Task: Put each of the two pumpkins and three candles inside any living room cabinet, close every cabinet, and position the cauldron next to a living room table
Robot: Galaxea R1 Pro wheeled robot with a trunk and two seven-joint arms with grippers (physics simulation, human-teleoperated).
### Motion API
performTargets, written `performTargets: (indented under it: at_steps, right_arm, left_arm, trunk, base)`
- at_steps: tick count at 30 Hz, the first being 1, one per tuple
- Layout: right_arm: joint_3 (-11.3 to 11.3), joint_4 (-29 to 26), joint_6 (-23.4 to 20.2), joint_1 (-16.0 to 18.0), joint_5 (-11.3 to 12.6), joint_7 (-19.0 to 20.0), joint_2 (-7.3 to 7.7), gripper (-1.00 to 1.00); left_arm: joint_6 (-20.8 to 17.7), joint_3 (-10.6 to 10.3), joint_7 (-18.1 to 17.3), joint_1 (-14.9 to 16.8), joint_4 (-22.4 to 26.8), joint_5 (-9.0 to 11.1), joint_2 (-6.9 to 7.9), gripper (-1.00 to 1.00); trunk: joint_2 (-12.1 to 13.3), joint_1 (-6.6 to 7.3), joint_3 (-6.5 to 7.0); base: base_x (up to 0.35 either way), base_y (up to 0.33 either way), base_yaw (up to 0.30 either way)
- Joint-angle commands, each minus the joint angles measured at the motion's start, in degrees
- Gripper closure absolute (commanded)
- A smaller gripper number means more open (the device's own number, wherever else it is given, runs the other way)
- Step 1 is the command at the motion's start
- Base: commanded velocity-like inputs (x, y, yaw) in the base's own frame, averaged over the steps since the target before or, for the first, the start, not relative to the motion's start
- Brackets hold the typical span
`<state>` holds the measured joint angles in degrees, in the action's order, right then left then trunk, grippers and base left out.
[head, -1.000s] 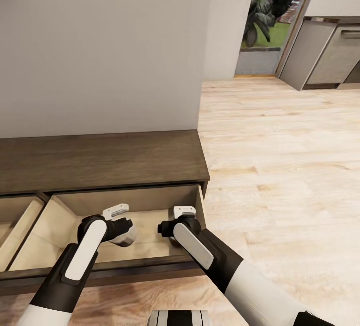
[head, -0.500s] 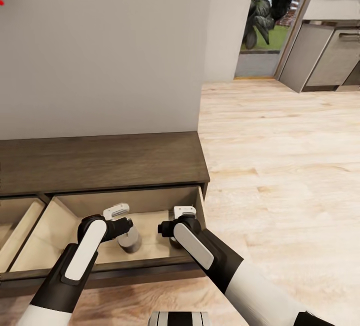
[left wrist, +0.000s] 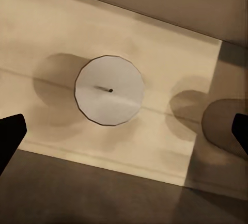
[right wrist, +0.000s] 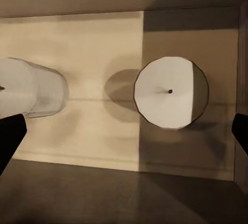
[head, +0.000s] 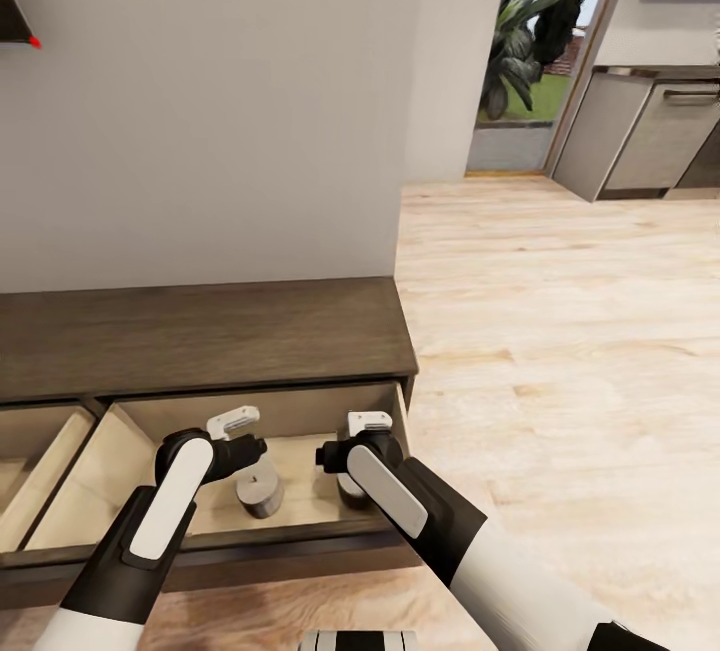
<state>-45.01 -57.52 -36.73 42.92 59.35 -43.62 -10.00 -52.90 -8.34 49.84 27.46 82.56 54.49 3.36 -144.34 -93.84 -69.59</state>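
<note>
Head view: cabinet [head: 200,331] against the grey wall [head: 200,101], its drawer [head: 110,441] pulled out; left gripper [head: 245,436] and right gripper [head: 350,441] hang over it; two candles stand on the drawer floor.
Left wrist: jaws spread wide, gripping nothing; candle [left wrist: 109,90] upright below, a second candle [left wrist: 225,126] near.
Right wrist: jaws spread, gripping nothing; candle [right wrist: 171,92] upright near the drawer's side wall [right wrist: 242,79], another [right wrist: 31,87] apart.

Dark brown wood-grain cabinet [head: 200,331], pale beige drawer inside [head: 120,471]. Below the left gripper [left wrist: 123,131], a grey-white candle [left wrist: 109,90] with a dark wick dot; below the right gripper [right wrist: 124,133], a second pale candle [right wrist: 170,92], half in shadow. Black-and-white arms. Light oak plank floor [head: 560,331], off-white wall [head: 200,101], grey kitchen units [head: 650,136], green foliage [head: 520,41].
</note>
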Motion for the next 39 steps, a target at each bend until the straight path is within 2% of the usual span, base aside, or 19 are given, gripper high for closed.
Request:
performTargets:
  at_steps: [1,20,32,39]
  right_arm:
    - [-0.08,-0.05,-0.09,0.06,0.41,-0.50,0.00,-1.00]
    - [-0.09,-0.14,-0.07,0.06,0.41,-0.50,0.00,-1.00]
    - [-0.11,-0.14,0.56,0.06,0.34,-0.50,0.00,-1.00]
    - [-0.25,-0.35,4.93,0.06,0.25,-0.39,0.14,-1.00]
  left_arm:
    - [-0.08,-0.11,0.63,0.04,0.06,0.53,0.06,-1.00]
    - [-0.36,0.62,0.59,0.05,0.06,0.79,0.07,-1.00]
    - [-0.36,0.69,0.58,0.05,0.06,0.79,0.07,-1.00]
    - [-0.36,0.74,0.52,0.05,0.13,0.87,0.15,-1.00]
  trunk:
    - [0.00,0.03,0.18]
    - [0.25,0.52,4.39]
    - [0.41,0.83,7.05]
    - [0.50,1.01,8.60]
  base:
    - [0.000,0.000,0.000]
    - [-0.113,0.000,0.000]
    - [-0.010,0.000,0.000]
    - [-0.002,0.000,0.000]
